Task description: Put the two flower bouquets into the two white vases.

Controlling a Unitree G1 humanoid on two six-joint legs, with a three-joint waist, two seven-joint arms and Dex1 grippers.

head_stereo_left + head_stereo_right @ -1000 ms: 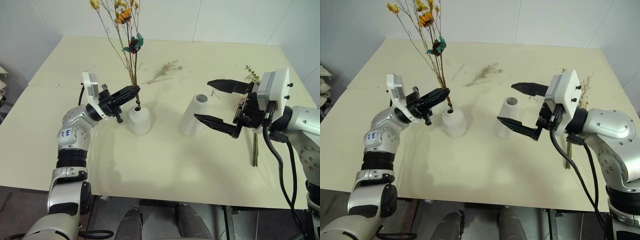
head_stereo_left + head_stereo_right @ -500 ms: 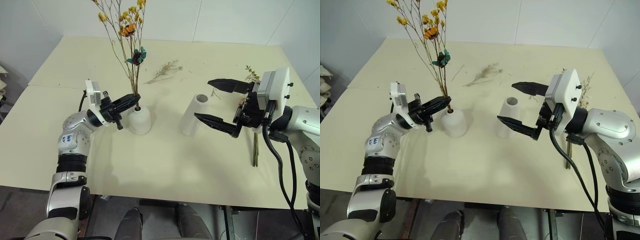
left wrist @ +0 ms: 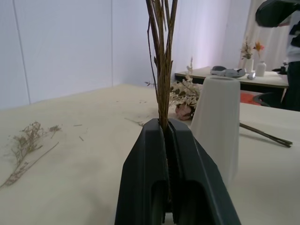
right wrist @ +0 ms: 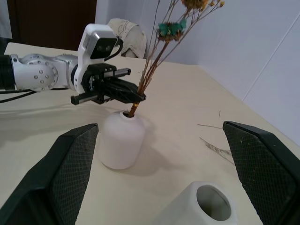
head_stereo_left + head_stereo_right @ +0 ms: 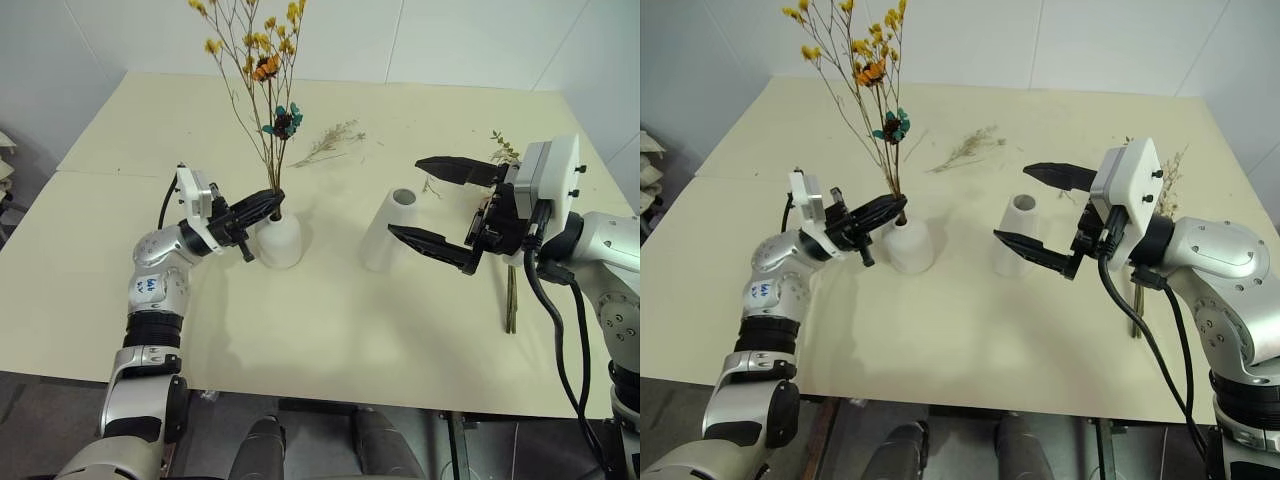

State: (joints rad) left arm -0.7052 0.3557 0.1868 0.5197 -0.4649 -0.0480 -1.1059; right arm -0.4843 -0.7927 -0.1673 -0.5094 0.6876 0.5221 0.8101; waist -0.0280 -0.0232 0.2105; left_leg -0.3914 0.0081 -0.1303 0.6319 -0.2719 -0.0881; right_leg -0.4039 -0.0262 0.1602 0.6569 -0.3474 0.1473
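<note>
My left gripper (image 5: 271,203) is shut on the thin stems of the sparse bouquet (image 5: 268,70), which has yellow-orange blossoms and a teal bit. It grips just above the mouth of the short squat vase (image 5: 280,243), and the stem ends reach into the vase's hole (image 4: 127,113). The tall cone vase (image 5: 386,235) stands to its right. My right gripper (image 5: 406,197) hangs open beside that vase's top, nothing between its fingers (image 4: 75,164). The bushier bouquet (image 5: 511,298) lies on the table behind my right arm, partly hidden; its foliage with pink (image 3: 184,96) shows in the left wrist view.
A loose dried sprig (image 5: 326,140) lies on the cream table (image 5: 330,330) behind the vases. Small bits of plant litter are scattered near it. The table's front half is bare, and white walls stand close behind the far edge.
My left gripper has sunk toward the squat vase with the sparse bouquet, pushing the stems deeper into the hole. The blossoms have swung slightly right. The right arm has not moved.
</note>
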